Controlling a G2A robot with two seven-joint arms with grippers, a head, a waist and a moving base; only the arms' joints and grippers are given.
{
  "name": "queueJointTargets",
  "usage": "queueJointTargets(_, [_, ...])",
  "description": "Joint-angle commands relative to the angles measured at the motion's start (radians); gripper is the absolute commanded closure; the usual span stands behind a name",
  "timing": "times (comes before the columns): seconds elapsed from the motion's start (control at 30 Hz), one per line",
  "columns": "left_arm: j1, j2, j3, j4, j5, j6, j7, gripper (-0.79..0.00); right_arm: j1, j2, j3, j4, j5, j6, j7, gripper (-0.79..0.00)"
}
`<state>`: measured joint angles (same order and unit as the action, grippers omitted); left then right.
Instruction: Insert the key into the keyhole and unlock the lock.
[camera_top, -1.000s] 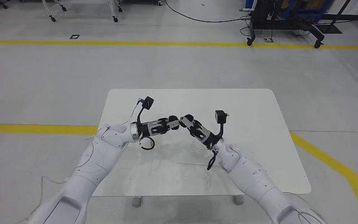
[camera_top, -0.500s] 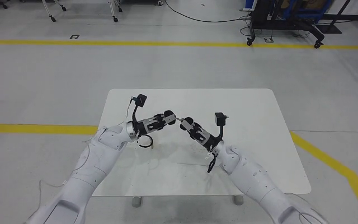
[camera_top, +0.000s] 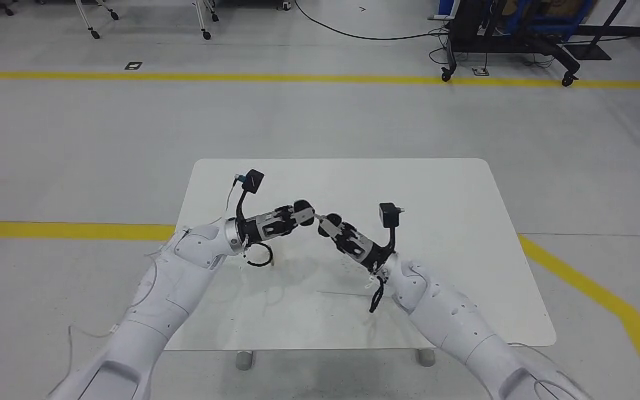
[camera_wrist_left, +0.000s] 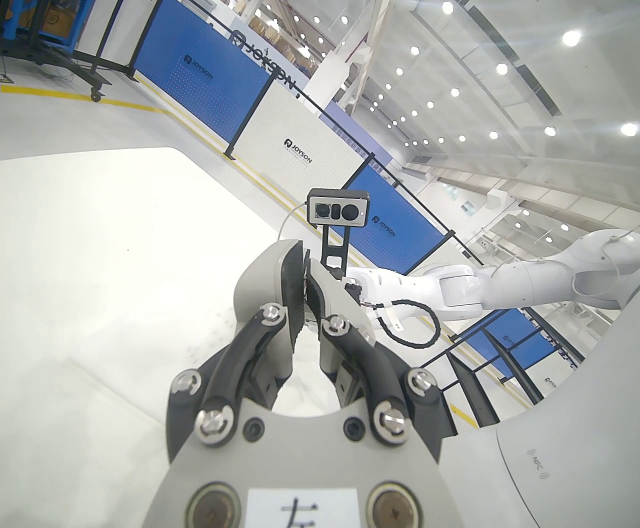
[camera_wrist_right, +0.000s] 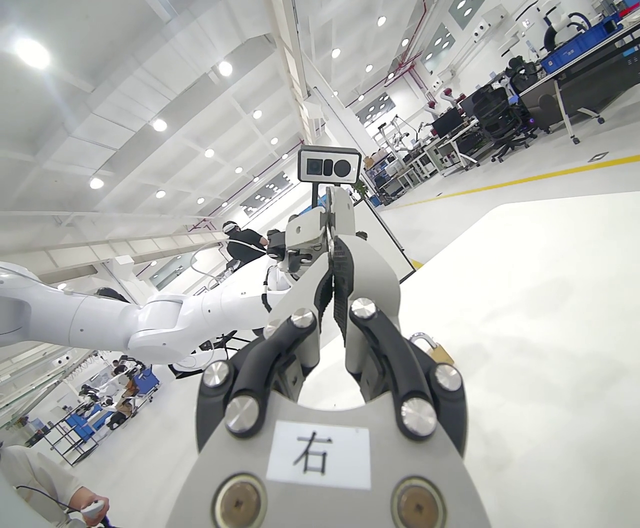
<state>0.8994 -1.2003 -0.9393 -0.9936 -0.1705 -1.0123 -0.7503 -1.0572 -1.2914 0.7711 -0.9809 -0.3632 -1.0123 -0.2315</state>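
Evidently nothing's unlocked: your left fingers (camera_wrist_left: 272, 292) and right fingers (camera_wrist_right: 372, 280) pinch shut, contents untellable, lock (camera_wrist_right: 434, 350) lying just beside.

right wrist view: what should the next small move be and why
Probably adjust the right gripper slightly at the left gripper's tip. It meets the left gripper tip to tip above the table, while the padlock lies untouched on the table beside it. The key is too small to make out.
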Motion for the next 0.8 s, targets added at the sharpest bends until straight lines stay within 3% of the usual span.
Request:
queueJointTargets(0.0, [0.001, -0.001, 0.002, -0.002, 0.006, 0.0, 0.001, -0.354, 0.002, 0.001, -0.005, 0.0, 0.001, 0.0, 0.0, 0.0])
queueJointTargets(0.03, [0.001, -0.001, 0.003, -0.002, 0.008, 0.0, 0.003, -0.785, 0.003, 0.002, -0.007, 0.001, 0.004, 0.0, -0.001, 0.0])
queueJointTargets(0.3, [0.001, -0.003, 0.005, -0.007, -0.012, 0.0, -0.002, -0.779, 0.006, 0.009, -0.024, -0.012, 0.038, 0.0, 0.012, 0.0])
queueJointTargets(0.37, [0.001, -0.003, 0.004, -0.008, -0.018, 0.0, -0.007, -0.631, 0.007, 0.012, -0.027, -0.014, 0.048, 0.0, 0.018, 0.0])
queueJointTargets(0.43, [0.001, -0.002, 0.002, -0.009, -0.021, 0.0, -0.011, -0.419, 0.008, 0.014, -0.03, -0.016, 0.058, 0.0, 0.023, 0.0])
queueJointTargets(0.57, [0.002, -0.002, -0.002, -0.011, -0.023, 0.0, -0.016, -0.237, 0.011, 0.017, -0.037, -0.021, 0.076, 0.0, 0.035, 0.0])
queueJointTargets(0.67, [0.002, -0.002, -0.004, -0.012, -0.021, 0.0, -0.018, -0.006, 0.013, 0.019, -0.042, -0.022, 0.096, 0.0, 0.045, 0.0])
queueJointTargets(0.77, [0.003, -0.001, -0.006, -0.012, -0.016, 0.0, -0.019, 0.0, 0.016, 0.02, -0.048, -0.022, 0.117, 0.0, 0.06, 0.0])
